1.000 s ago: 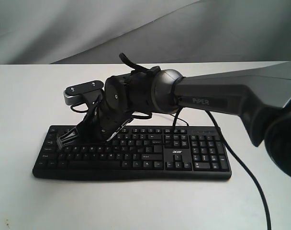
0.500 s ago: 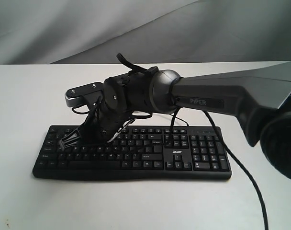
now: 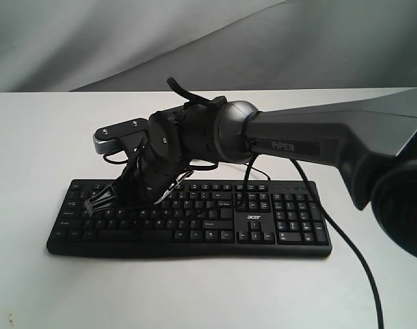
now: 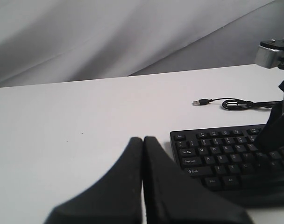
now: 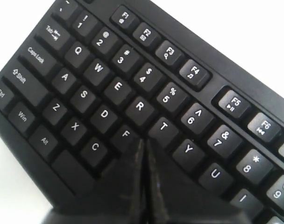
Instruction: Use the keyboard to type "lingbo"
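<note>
Right claw (image 5: 143, 145): clenched, empty, slightly lower than a second ago, tip beside F and T on wide black plastic keyboard (image 3: 195, 232) | left claw (image 4: 143, 144): clenched, idle | judgement: probably pressing G.

Your right hand (image 3: 93, 205) has sunk slightly closer to the keyboard (image 3: 208, 229) near its left end, the wrist easing leftward; in the last half-second it barely moved.

one keyboard (image 3: 188, 223) sat on one surface (image 3: 195, 295) with one usb cable (image 4: 235, 103). two grippers were there, the left gripper (image 4: 143, 140) and the right gripper (image 5: 143, 143), each with two fingers (image 4: 125, 182).
</note>
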You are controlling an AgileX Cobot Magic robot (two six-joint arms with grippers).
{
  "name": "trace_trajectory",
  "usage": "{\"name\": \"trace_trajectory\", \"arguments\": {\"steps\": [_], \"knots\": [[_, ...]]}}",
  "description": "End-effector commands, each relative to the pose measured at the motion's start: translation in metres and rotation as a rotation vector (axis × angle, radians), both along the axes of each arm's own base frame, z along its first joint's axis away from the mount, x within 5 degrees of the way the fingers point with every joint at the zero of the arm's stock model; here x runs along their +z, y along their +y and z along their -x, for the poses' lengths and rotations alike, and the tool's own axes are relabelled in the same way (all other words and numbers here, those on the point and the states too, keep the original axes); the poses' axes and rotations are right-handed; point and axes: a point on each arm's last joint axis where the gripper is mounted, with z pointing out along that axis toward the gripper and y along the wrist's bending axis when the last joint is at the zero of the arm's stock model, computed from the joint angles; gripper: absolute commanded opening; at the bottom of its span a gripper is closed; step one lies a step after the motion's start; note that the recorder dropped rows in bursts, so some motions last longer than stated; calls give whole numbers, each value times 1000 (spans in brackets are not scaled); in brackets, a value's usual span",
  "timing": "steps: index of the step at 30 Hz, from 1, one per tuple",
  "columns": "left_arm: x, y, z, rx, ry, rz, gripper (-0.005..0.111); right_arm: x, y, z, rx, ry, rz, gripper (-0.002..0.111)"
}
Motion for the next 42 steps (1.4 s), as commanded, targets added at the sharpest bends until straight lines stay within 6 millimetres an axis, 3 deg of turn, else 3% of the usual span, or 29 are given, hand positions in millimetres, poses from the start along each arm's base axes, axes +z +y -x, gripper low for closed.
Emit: {"name": "trace_trajectory", "arguments": {"steps": [1, 24, 30, 38, 42], "knots": [[-1, 0, 0, 2, -5, 11, 1, 2, 2, -1, 13, -26, -7, 0], [-1, 0, 0, 2, -5, 11, 1, -5, 3, -2, 6, -12, -6, 0], [-1, 0, 0, 2, -5, 11, 1, -16, 2, 0, 6, 27, 19, 0], [-1, 0, 0, 2, -5, 11, 1, -17, 2, 1, 5, 32, 18, 0], [-1, 0, 0, 2, -5, 11, 1, -7, 2, 1, 6, 18, 6, 0]]}}
